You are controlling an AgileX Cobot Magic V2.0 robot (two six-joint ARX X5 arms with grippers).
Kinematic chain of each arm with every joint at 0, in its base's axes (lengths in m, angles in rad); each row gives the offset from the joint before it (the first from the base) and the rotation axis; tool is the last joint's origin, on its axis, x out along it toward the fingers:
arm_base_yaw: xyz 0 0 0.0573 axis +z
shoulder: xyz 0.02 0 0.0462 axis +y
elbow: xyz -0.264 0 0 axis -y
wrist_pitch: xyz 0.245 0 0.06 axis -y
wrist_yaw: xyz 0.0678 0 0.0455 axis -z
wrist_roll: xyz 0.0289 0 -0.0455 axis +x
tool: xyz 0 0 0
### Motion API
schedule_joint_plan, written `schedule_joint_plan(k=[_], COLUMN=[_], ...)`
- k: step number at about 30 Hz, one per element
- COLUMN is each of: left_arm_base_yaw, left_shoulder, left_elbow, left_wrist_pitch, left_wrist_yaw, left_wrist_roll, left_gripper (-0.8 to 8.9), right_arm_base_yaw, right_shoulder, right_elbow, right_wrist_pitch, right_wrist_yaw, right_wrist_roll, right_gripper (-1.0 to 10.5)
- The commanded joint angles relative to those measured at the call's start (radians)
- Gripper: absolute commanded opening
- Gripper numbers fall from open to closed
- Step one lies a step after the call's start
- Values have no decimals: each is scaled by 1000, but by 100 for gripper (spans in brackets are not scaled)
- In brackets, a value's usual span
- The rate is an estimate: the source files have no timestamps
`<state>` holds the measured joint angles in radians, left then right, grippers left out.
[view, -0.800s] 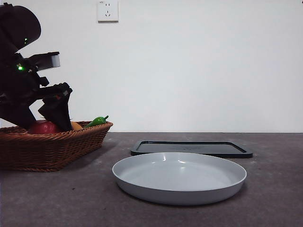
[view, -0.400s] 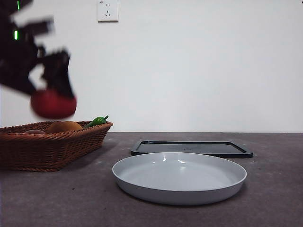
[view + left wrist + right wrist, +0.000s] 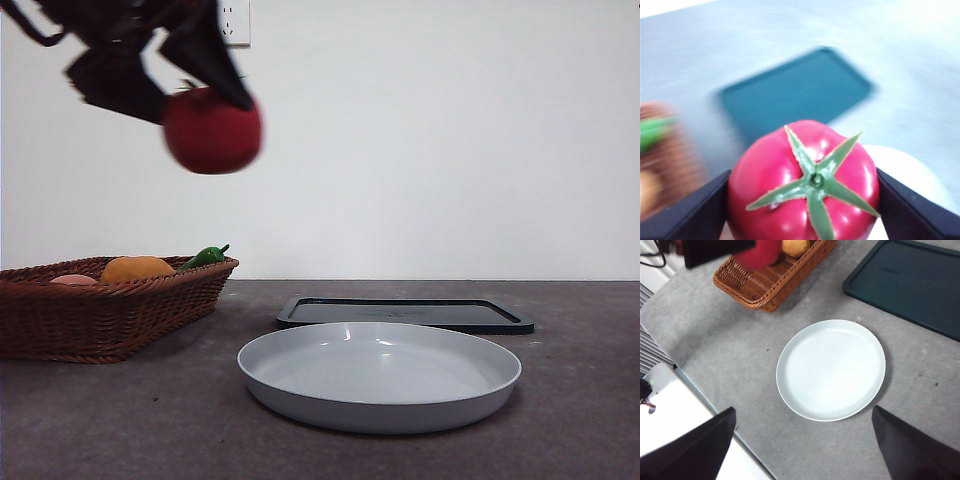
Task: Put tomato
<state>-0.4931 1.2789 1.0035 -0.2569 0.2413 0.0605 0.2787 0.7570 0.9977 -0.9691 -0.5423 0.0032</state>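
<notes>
The glossy red tomato (image 3: 212, 130) with a green spiky stem hangs high in the air at the upper left of the front view, between the wicker basket and the plate. My left gripper (image 3: 200, 95) is shut on it; in the left wrist view its black jaws press both sides of the tomato (image 3: 805, 185). The right wrist view catches the tomato (image 3: 760, 252) over the basket's edge. My right gripper (image 3: 802, 440) is open high above the table, looking down on the white plate (image 3: 795, 390).
A wicker basket (image 3: 110, 315) at the left holds an orange round fruit (image 3: 137, 268) and a small green pepper (image 3: 206, 256). The white plate's rim (image 3: 300, 400) lies front and centre. A flat dark tray (image 3: 400, 313) lies behind it.
The left gripper lifted the tomato out of the basket, then carried it higher and to the right, toward the plate. The orange fruit in the basket now shows.
</notes>
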Motion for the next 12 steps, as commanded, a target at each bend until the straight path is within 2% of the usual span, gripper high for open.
schedule_joint_plan(k=[1, 12], left_arm_base_yaw=[-63, -215], left_shoulder=[43, 287], left_elbow=[13, 13], left_wrist_pitch=[35, 190], left_wrist_yaw=[5, 3], left_wrist_roll=[-10, -10], left_gripper=[303, 303], right_arm_base_yaw=[4, 4], right_shoulder=[7, 7], right_elbow=[19, 19], right_wrist_pitch=[3, 2], right_wrist_yaw=[2, 2], right_wrist_roll=[-4, -4], right_gripper=[433, 433])
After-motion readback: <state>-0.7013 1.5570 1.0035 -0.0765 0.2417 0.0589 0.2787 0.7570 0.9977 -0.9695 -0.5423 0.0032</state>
